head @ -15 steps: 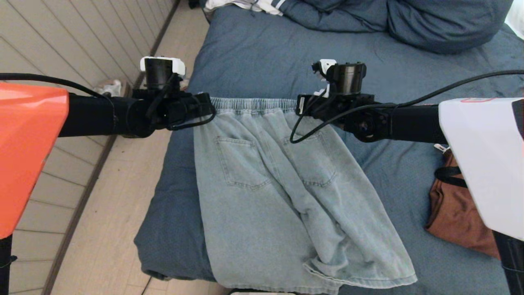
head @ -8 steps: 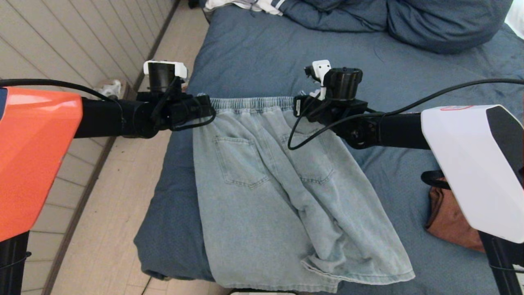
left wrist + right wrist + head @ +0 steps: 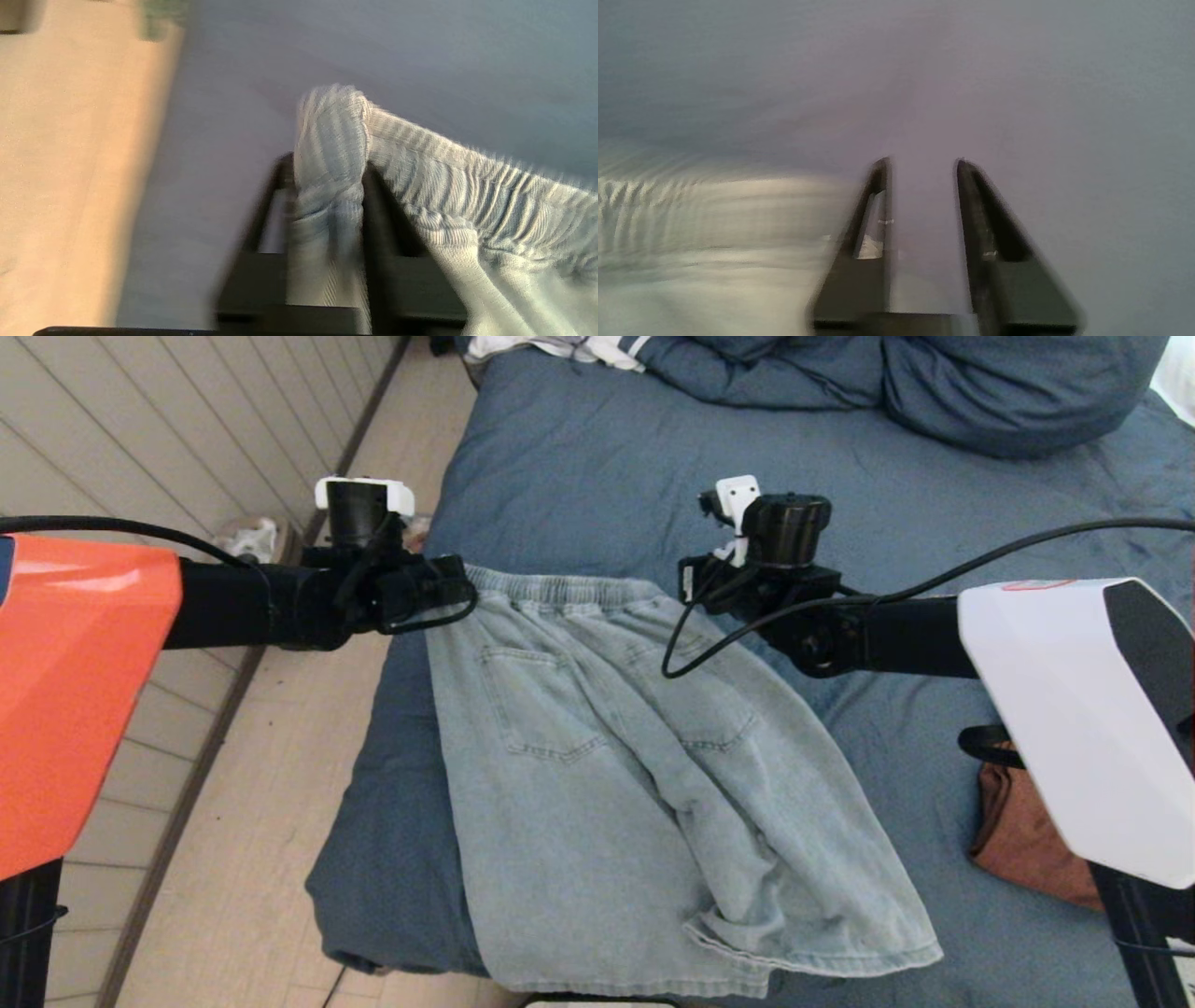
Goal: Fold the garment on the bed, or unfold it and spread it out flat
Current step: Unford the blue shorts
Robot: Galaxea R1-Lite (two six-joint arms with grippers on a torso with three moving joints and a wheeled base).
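Both grippers part at frame centre: the right gripper (image 3: 922,196) now stands spread and empty, while the shorts (image 3: 644,784) still sit between the loosening left gripper (image 3: 329,186). The waistband sags onto the bed (image 3: 597,457); the shorts look laid flat, release nearly complete.

The right gripper (image 3: 922,163) has opened and released the shorts (image 3: 607,784); its waistband (image 3: 560,588) corner has dropped onto the bed (image 3: 607,476). The left gripper (image 3: 327,172) has loosened, cloth remaining between its fingers.

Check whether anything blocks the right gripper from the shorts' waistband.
Nothing visible does. The right gripper, jaws apart and empty, hovers over bare bed, with the denim shorts waistband right beside it.
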